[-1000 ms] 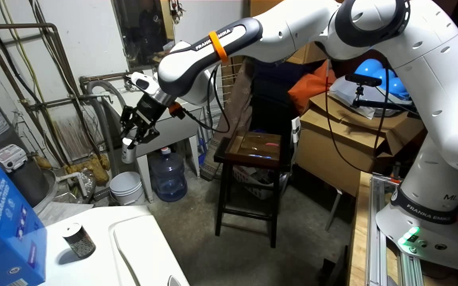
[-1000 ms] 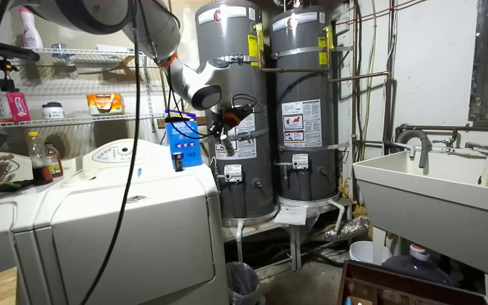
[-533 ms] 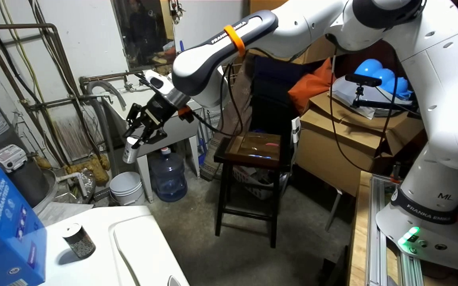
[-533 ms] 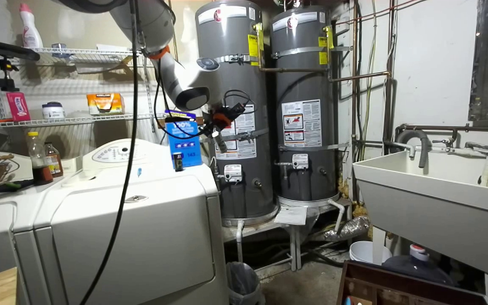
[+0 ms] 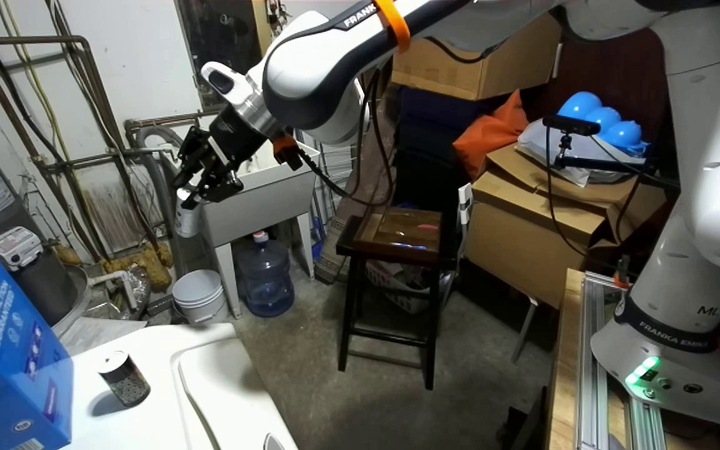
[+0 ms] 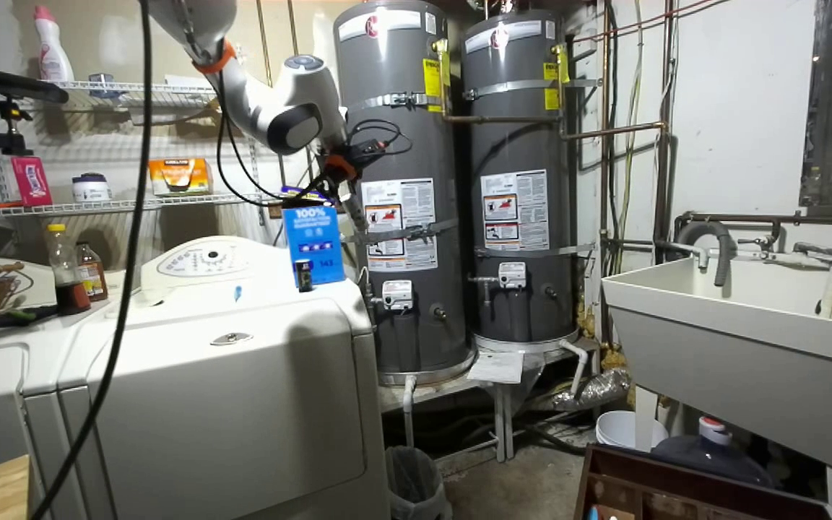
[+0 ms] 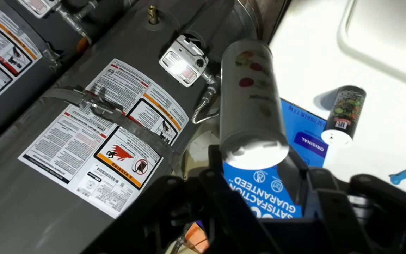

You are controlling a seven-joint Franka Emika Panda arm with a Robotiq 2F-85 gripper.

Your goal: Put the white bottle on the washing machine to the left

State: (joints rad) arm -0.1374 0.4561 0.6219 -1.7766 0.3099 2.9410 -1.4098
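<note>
The white bottle is a small pale cylinder with a white end. My gripper is shut on it near that end and holds it tilted in the air. In the wrist view the white bottle sits between the fingertips of the gripper, with red fruit on its label. The washing machine has a flat white top; it also shows in an exterior view and at the upper right of the wrist view. In an exterior view the bottle hangs beyond the machine's right edge, against a water heater.
A blue box and a short dark cylinder stand on the washing machine. A small blue item lies there too. Grey water heaters stand beside it. A utility sink and a stool stand nearby.
The arm has risen and moved, carrying the bottle left and slightly up in both exterior views, toward the blue box in one of them. The grip is unchanged. The arm's shadow now falls on the washing machine.
</note>
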